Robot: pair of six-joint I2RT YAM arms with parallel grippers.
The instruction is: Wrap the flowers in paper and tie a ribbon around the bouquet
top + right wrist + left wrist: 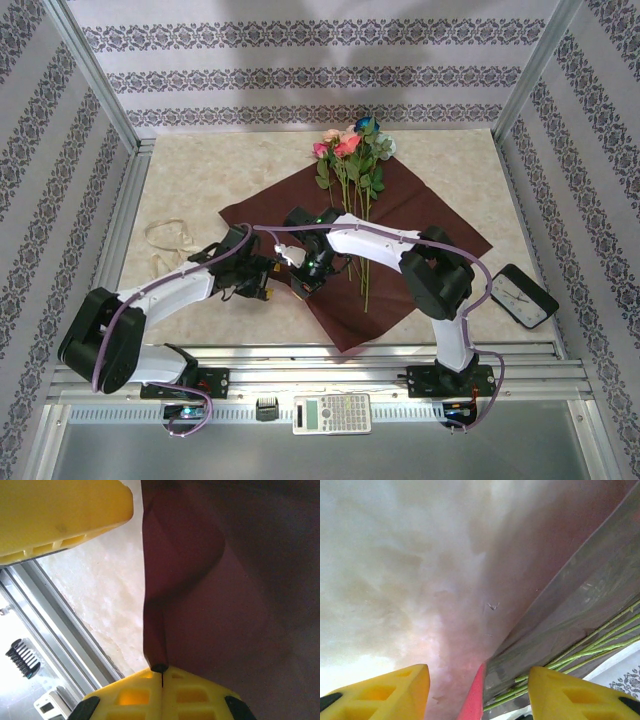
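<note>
Right gripper (pixel 161 677) is pinched shut on the edge of the paper (pixel 225 605); left gripper (pixel 477 692) has jaws apart astride that edge; flowers (pixel 352 160) lie on it.

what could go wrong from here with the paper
1. The right gripper pinches only a narrow fold of the paper; a pull might tear it or let it slip.
2. The left gripper stands open around the paper's edge, so it gives no backup hold.
3. The flowers lie loose on the sheet; lifting that edge may roll them.
</note>
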